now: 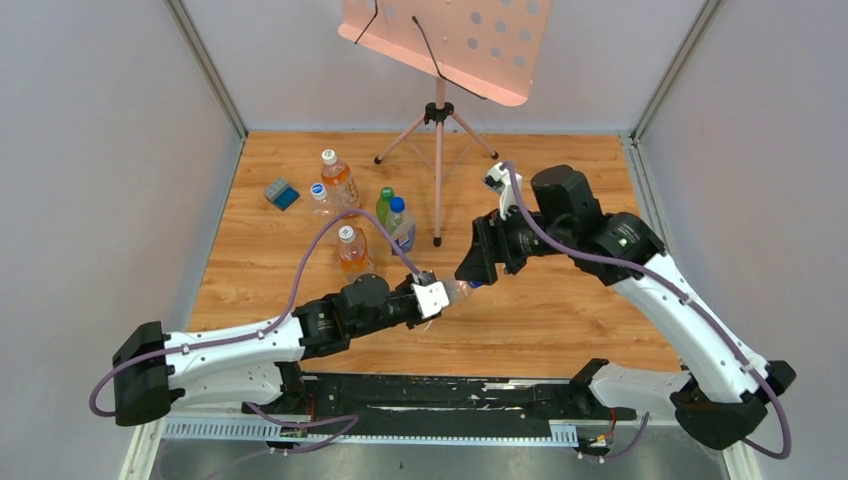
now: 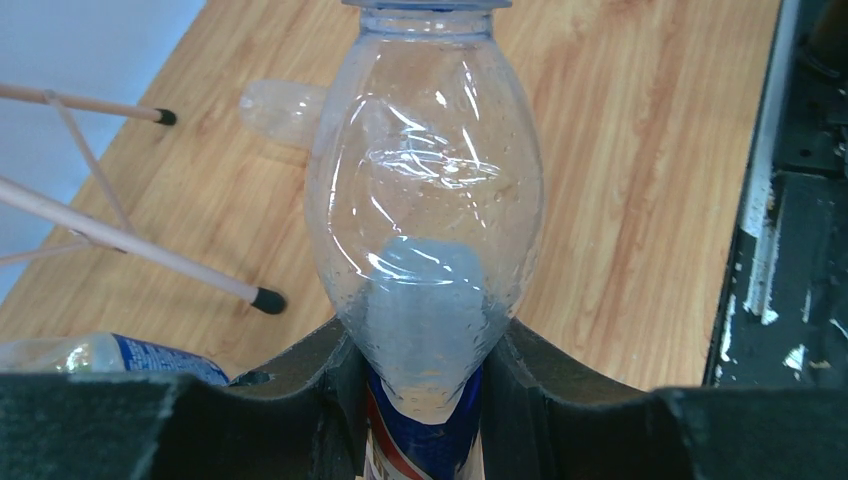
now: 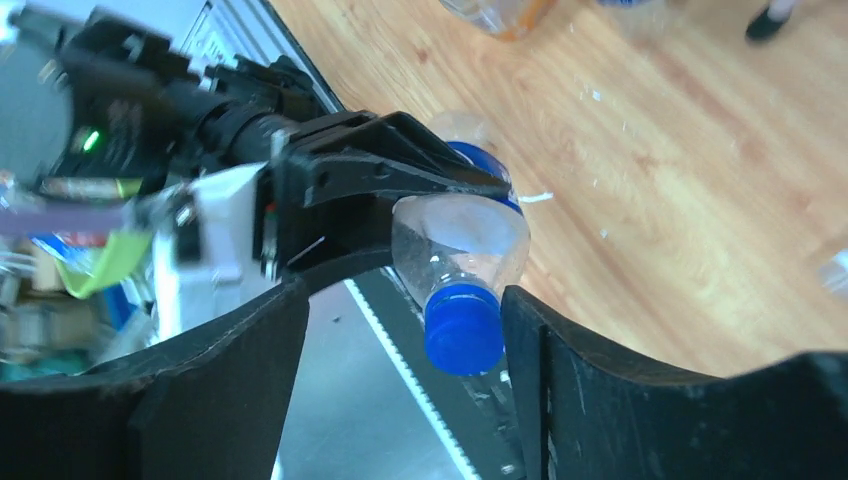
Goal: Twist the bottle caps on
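Here, left claw grips the tilted bottle; right claw gapes around its cap.

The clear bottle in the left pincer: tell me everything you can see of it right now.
The clear bottle is thin, see-through plastic, bulb-shaped, with droplets inside and no liquid showing. A blue, red and white label wraps the part where the left pincer is shut on it. A blue cap sits on its neck; how tight cannot be told. The neck points toward the right pincer, whose jaws stand open either side of the cap.
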Motion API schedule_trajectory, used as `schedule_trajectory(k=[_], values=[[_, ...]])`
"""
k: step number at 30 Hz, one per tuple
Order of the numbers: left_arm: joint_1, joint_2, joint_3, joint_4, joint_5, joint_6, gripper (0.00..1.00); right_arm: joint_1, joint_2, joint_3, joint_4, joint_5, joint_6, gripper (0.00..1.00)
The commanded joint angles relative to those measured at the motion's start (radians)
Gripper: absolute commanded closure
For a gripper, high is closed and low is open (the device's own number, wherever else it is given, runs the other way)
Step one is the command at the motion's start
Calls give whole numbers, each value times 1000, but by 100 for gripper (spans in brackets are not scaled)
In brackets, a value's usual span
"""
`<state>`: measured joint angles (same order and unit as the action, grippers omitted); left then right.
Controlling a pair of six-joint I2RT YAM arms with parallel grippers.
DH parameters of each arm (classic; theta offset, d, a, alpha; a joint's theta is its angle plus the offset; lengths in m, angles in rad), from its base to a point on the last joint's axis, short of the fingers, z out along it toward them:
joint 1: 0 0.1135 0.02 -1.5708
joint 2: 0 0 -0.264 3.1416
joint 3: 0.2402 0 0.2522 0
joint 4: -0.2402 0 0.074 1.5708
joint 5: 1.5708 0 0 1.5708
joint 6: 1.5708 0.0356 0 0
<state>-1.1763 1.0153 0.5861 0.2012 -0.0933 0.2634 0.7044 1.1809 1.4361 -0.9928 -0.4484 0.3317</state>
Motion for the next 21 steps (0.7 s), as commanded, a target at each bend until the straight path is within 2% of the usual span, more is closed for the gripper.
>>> schedule_trajectory(k=[1,5,9,12,21], values=[[61,-51,43,-87,234,-73,90,6,-144,-19,79,-102,-386,29],[161,-65,48,-123,513,-141,90,7,-210,-60,50,-147,-640,30],[217,-42,75,-139,674,-162,90,8,-221,-70,-34,-223,-838,31],[222,-15,102,-148,721,-162,90,17,-219,-78,-57,-237,-912,31],[224,9,128,-122,761,-167,90,21,-205,-110,-19,-360,-976,31]])
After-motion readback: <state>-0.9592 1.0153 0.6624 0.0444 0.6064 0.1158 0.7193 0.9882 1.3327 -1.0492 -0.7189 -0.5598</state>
